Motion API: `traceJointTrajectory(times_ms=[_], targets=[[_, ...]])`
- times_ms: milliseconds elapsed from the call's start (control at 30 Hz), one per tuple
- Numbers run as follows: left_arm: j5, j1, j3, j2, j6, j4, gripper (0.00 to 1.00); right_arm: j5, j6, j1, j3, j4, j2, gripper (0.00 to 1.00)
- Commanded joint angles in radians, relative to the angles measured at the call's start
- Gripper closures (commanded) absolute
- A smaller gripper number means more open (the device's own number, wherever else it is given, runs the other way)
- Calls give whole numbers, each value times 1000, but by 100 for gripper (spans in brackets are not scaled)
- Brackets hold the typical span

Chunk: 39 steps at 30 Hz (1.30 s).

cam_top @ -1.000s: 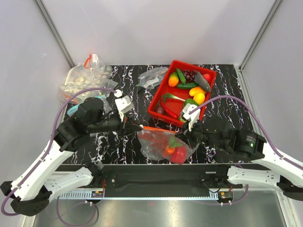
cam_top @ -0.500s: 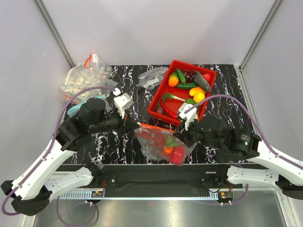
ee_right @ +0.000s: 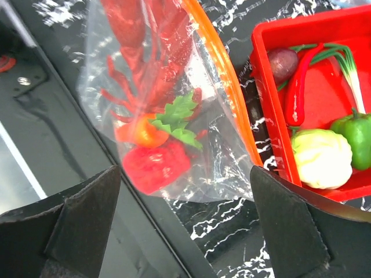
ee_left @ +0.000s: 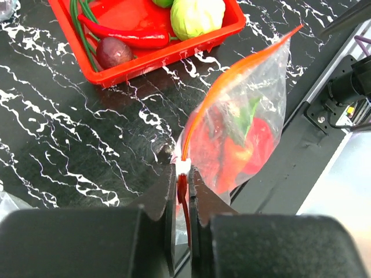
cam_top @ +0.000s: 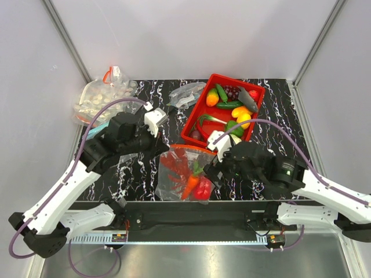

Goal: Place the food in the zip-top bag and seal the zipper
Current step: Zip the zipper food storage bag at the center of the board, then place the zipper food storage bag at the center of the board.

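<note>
Now the left end effector (ee_left: 182, 174) is pinching the near end of the zipper (ee_left: 232, 75), its fingers together on the red-orange strip. It is sitting closer to the red tray (ee_left: 168, 58) than a second ago. The zip-top bag (cam_top: 174, 179) is stretching away in front of it. Since then the bag has swung round and shifted leftwards above the counter (cam_top: 278, 110). The food, a red lobster (ee_right: 139, 52), an orange carrot (cam_top: 191, 184) and a red piece with green leaves, is lying inside it.

The right end effector (ee_right: 184, 169), closed a second ago, is now standing wide apart, flanking the bag's lower part and clamping nothing.

Well off to the far left of the left end effector a bag of pale round pieces (cam_top: 101, 98) is lying, and a small crumpled clear bag (cam_top: 186, 94) beside the tray. The tray's near wall is crowding the zipper just beyond both end effectors.

The left wrist view is showing the pinch itself, which the arm is hiding from above. The right wrist view is showing a chilli (ee_right: 301, 81) and a pale cabbage (ee_right: 322, 156) in the tray's near end.
</note>
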Motion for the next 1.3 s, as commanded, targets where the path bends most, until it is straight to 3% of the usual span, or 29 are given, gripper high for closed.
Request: traceJointTrajectory(times_ms=[0,233,433,533,567,633,767,1067,1100,1133,1200,1267], targets=[[12,1,77,19,28,47,93,70,-23,-2,33,56,23,1],[-13,2,89,77,7,84,94,147,23,-7,-2,102,-27,0],[90,2,68,58,-2,108,93,179,55,-5,-14,91,-65,0],[-26,2,69,57,-39,90,91,217,83,-5,-28,120,-90,0],[-172,4,71,61,-61,84,94,231,92,-7,-31,131,-96,0],[-256,37,103,96,-110,82,97,234,100,-5,-43,162,-108,0],[-201,113,141,198,-145,203,98,254,97,-5,-56,209,-105,0],[32,113,158,436,-157,613,98,239,115,-7,-22,211,-92,0],[38,113,174,461,-171,618,91,240,118,-5,-22,209,-95,0],[17,113,187,472,-173,613,58,243,123,-7,-22,206,-101,0],[-87,114,262,491,-164,457,19,252,137,-5,-19,191,-107,0],[-152,114,301,481,-161,391,13,268,154,-5,-20,183,-112,0]])
